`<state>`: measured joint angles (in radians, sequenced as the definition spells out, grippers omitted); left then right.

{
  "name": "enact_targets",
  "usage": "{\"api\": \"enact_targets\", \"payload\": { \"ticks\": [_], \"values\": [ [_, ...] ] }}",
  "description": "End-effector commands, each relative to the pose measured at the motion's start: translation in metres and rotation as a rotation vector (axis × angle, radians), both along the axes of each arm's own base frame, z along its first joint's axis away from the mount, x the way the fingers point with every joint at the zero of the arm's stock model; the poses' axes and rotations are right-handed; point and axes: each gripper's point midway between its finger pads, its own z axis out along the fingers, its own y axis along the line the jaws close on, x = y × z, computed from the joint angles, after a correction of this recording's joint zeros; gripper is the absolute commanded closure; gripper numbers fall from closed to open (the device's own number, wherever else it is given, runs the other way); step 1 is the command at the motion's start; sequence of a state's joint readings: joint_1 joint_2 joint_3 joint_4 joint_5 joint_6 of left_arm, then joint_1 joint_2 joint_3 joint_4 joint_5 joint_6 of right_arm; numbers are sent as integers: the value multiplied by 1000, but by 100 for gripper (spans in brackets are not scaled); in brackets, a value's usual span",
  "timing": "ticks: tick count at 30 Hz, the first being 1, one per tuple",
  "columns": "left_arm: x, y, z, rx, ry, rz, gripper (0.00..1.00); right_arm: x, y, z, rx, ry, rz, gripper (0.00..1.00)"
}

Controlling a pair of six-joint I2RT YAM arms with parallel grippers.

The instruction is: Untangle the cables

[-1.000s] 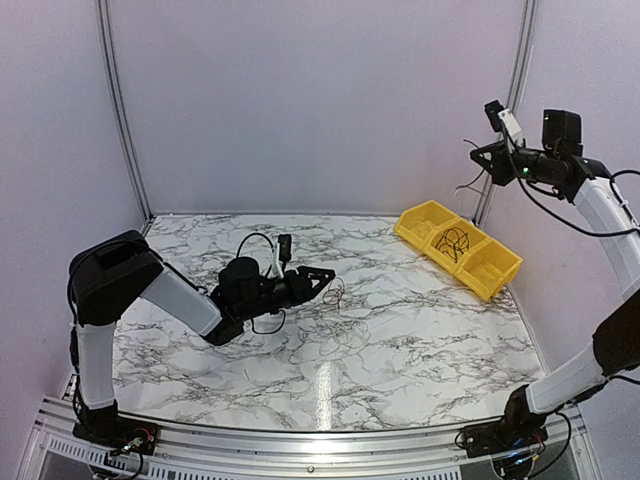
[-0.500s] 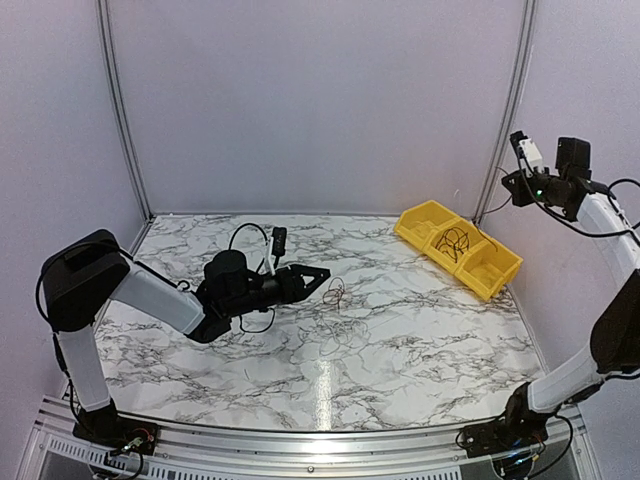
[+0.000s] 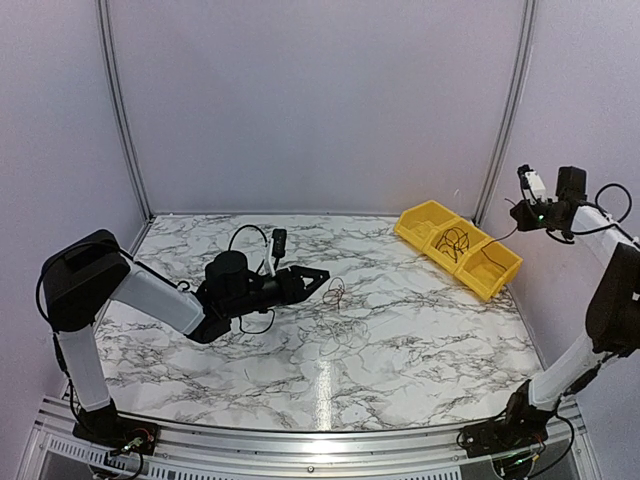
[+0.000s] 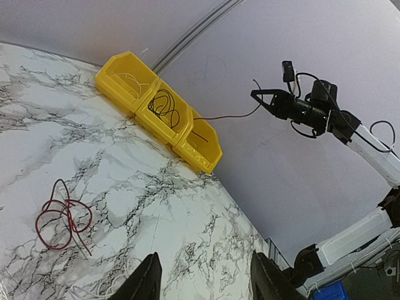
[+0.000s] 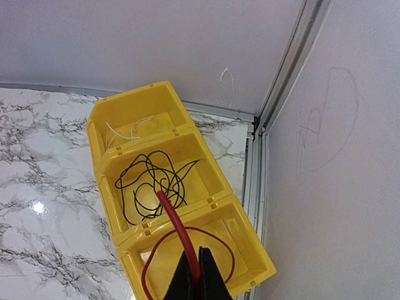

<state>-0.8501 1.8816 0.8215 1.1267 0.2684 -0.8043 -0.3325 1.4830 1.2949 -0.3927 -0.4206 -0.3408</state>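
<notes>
My right gripper [image 5: 199, 275] is shut on a red cable [image 5: 178, 231]. It holds the cable above the near compartment of the yellow bin row [image 5: 250, 250], and the cable's loop hangs into that compartment. In the top view the right gripper [image 3: 519, 214] is high at the right wall, above the bins [image 3: 500, 280]. A black cable [image 5: 153, 181] lies coiled in the middle compartment. A second red cable coil [image 4: 62, 215] lies on the marble table, just ahead of my left gripper [image 3: 322, 277]. The left gripper is open and empty, low over the table.
Thin pale wires [image 3: 345, 335] lie in loose loops on the marble below the red coil. A white wire [image 5: 131, 128] lies in the far compartment. The bin row sits at the back right corner, against the wall post [image 5: 284, 69].
My right gripper has come down and moved right, to above the bins, with the red cable in it. My left arm drew back slightly to the left, then held still.
</notes>
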Motion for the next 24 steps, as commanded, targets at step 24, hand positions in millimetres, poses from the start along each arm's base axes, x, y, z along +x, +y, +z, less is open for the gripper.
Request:
{"api": "enact_targets", "payload": {
  "ticks": [24],
  "values": [
    [3, 5, -26, 41, 59, 33, 51, 30, -30, -152, 39, 443, -61, 100]
  ]
}}
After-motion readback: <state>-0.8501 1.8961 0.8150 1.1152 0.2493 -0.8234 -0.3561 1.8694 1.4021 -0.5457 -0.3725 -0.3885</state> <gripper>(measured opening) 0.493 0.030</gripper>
